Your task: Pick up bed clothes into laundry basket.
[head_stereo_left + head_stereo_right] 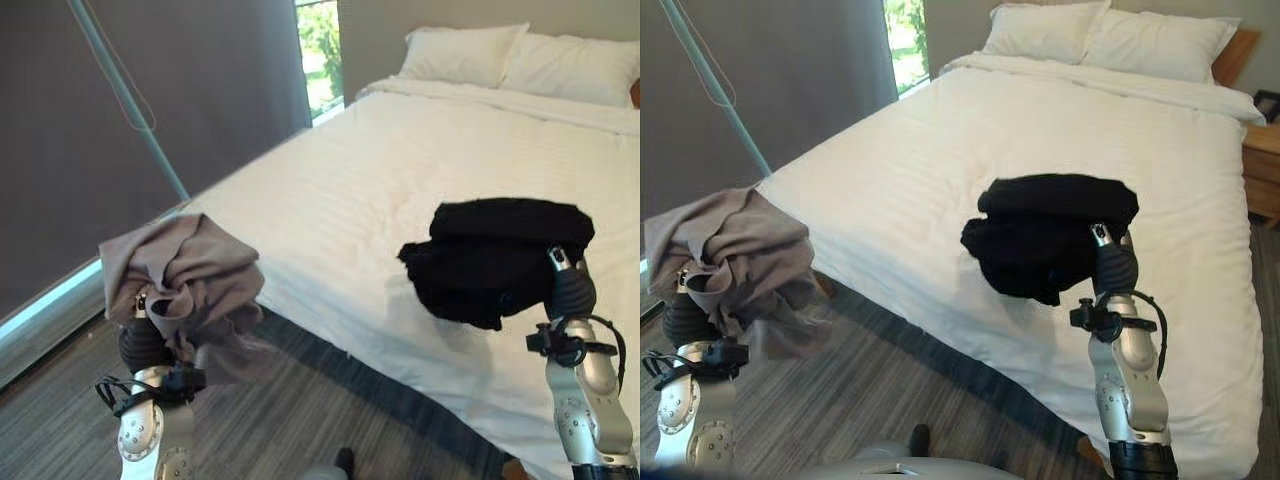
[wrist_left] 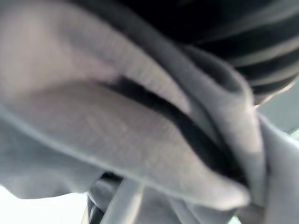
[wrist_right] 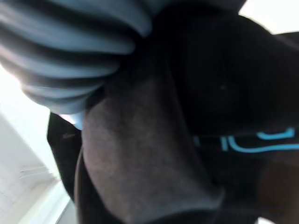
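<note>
Down at the near left, the left hand [image 1: 150, 335] is raised over the grey striped carpet floor [image 1: 290, 430] with a crumpled grey-brown cotton garment [image 1: 185, 275] heaped right in front of it, folds spilling down over the dark ribbed wrist; the fingers are in the cloth, gripping it. Across on the near right, same story: the right hand [image 1: 1118, 262] is up behind a bunched black fabric garment [image 1: 1050, 230], with one dark-tipped finger poking out at the bundle's lower right edge, the rest hidden, and it is gripping the cloth too. The right wrist view gives a close look at that black cloth, and there is light blue print on it. So both pieces of clothing are lifted, each held out in front of its own hand, the grey one off the bed's edge over the floor, the black one hanging above the white striped bedsheet of the wide bed [image 1: 340, 200]. The black bundle runs longer side to side, across the bed, than up and down; the grey one is a rounder clump with a loose tail drooping towards the floor. Beyond, the sheet stretches away smooth to two white pillows [image 1: 1110, 35] at the head, with a bright window [image 1: 318, 50] at the far left. No basket to be seen from here, so by my reckoning the next move has to turn away from the bed to find it.
</note>
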Robot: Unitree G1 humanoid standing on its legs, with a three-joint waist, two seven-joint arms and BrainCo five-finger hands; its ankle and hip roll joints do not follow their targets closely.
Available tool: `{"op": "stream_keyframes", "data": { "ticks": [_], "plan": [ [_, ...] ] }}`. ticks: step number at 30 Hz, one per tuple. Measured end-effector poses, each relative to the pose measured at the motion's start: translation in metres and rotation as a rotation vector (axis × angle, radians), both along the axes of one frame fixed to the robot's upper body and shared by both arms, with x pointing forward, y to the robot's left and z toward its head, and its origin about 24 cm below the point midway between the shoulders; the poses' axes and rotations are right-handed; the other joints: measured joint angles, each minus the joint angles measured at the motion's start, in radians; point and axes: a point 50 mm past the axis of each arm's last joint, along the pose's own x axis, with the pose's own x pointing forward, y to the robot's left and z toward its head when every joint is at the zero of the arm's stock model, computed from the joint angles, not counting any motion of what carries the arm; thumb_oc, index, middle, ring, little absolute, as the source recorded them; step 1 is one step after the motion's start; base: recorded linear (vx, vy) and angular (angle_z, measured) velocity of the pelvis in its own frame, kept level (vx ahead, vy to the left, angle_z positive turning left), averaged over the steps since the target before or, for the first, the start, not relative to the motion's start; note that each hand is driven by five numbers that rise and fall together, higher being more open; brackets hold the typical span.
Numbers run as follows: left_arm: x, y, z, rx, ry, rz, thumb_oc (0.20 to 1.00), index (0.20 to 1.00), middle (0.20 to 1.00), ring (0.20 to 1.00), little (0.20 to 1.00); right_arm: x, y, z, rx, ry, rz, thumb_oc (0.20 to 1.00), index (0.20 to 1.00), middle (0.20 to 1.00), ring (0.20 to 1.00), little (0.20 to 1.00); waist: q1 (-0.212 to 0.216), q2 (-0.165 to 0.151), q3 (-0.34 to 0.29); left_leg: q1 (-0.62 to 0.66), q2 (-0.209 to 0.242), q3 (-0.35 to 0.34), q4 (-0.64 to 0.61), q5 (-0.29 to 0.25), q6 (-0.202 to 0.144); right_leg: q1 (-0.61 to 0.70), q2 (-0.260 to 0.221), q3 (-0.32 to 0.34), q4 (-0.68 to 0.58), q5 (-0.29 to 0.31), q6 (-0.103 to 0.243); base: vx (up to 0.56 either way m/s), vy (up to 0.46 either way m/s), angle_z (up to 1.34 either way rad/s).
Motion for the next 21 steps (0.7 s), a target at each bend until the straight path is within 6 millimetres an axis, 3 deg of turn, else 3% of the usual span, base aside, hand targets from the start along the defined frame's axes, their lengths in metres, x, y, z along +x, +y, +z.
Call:
{"op": "stream_keyframes", "data": {
  "ticks": [5, 11, 12, 15, 21],
  "plan": [
    [-0.002, -0.019, -0.035, -0.065, 0.157, -0.098, 0.2, 0.2, 0.2, 0.2, 0.2, -0.021, -0.001, -0.047, 0.052, 0.224, -0.022, 0.2, 0.2, 0.2, 0.2, 0.2, -0.005, -0.005, -0.003, -0.001, 0.0, -0.002, 0.002, 0.0, 0.0, -0.003, -0.003, -0.001, 0.011, 0.0, 0.0, -0.02, 0.0, 0.02],
    [-0.001, -0.028, -0.04, -0.069, 0.179, -0.155, 0.2, 0.2, 0.2, 0.2, 0.2, -0.02, -0.004, -0.048, 0.03, 0.231, -0.035, 0.2, 0.2, 0.2, 0.2, 0.2, -0.026, -0.008, -0.012, -0.013, 0.0, -0.001, 0.001, 0.0, 0.0, -0.02, -0.004, 0.003, 0.017, 0.0, 0.0, 0.0, 0.0, 0.01],
    [0.001, -0.026, -0.038, -0.057, 0.174, -0.16, 0.2, 0.2, 0.2, 0.2, 0.2, -0.01, -0.004, -0.039, 0.028, 0.189, -0.044, 0.2, 0.2, 0.2, 0.2, 0.2, -0.025, -0.021, 0.01, 0.005, 0.0, 0.004, -0.007, 0.001, 0.001, 0.002, 0.002, 0.001, -0.015, -0.001, 0.001, 0.0, 0.0, 0.0],
    [-0.002, -0.012, -0.038, 0.065, 0.23, -0.07, 0.2, 0.2, 0.2, 0.2, 0.2, 0.008, -0.004, -0.044, -0.008, 0.212, -0.01, 0.2, 0.2, 0.2, 0.2, 0.2, -0.082, -0.021, 0.011, -0.02, 0.016, 0.053, -0.016, 0.001, 0.002, -0.059, 0.017, 0.062, 0.034, -0.017, -0.004, 0.01, 0.007, -0.24],
    [-0.001, -0.001, -0.043, 0.1, 0.265, 0.003, 0.2, 0.2, 0.2, 0.2, 0.2, 0.007, -0.008, -0.048, -0.009, 0.235, -0.028, 0.2, 0.2, 0.2, 0.2, 0.2, -0.16, -0.038, 0.028, -0.018, 0.019, 0.06, -0.016, 0.003, 0.005, -0.069, 0.02, 0.089, 0.034, -0.011, 0.001, 0.01, 0.001, -0.14]
  ]
}}
